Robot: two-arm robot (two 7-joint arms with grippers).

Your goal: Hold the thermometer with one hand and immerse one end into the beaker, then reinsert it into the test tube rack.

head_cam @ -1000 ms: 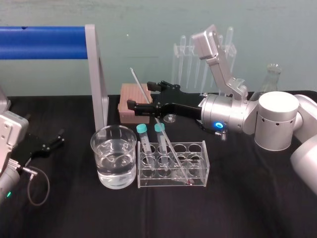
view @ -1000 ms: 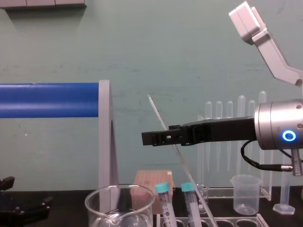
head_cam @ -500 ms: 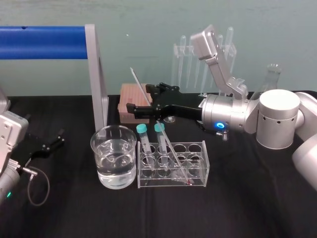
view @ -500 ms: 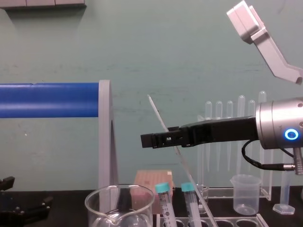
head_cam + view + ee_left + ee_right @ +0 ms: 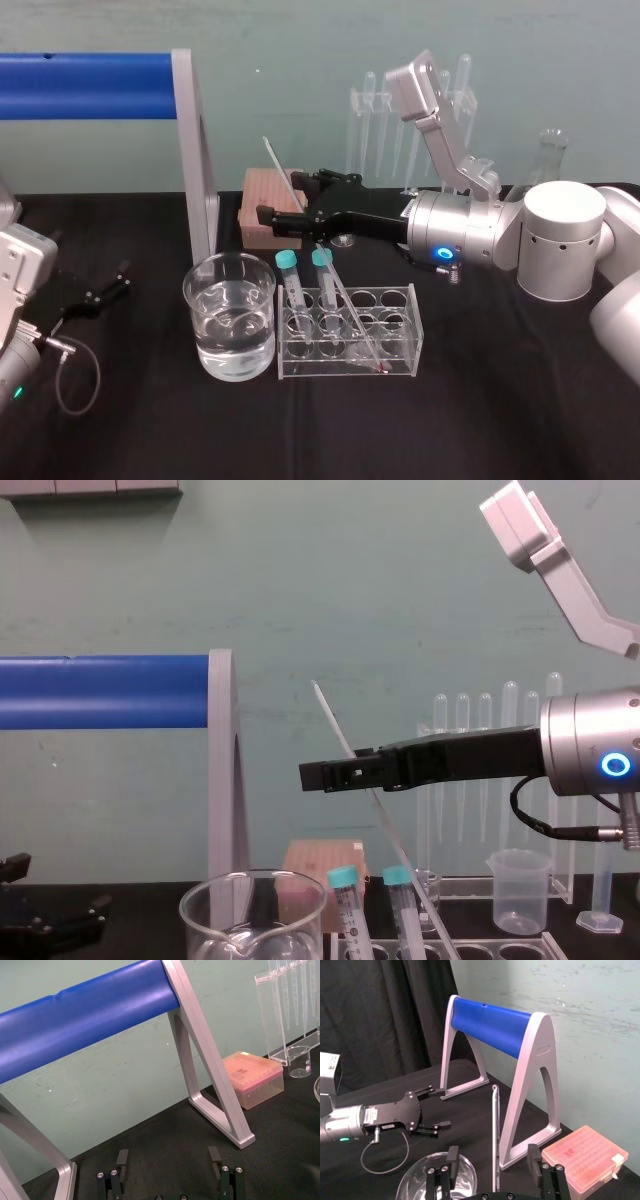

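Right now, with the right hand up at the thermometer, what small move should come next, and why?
Probably close the right hand on the thermometer: the hand stands open with the thermometer between its two sides, and the thermometer leans in the rack, not yet lifted.

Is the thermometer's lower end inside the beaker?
No, the thermometer leans in the test tube rack beside the beaker, with the right gripper open around it.

wall (image 5: 400, 580): pale green, scuffed and speckled, evenly lit | table (image 5: 500, 420): covered in black cloth | curtain (image 5: 395, 1015): black, hanging in folds where the wall ends | stand: 1 blue bar (image 5: 85, 86) lying level on 2 grey A-shaped legs (image 5: 195, 150), feet on the cloth, near the wall | grey strip (image 5: 90, 485): high on the wall
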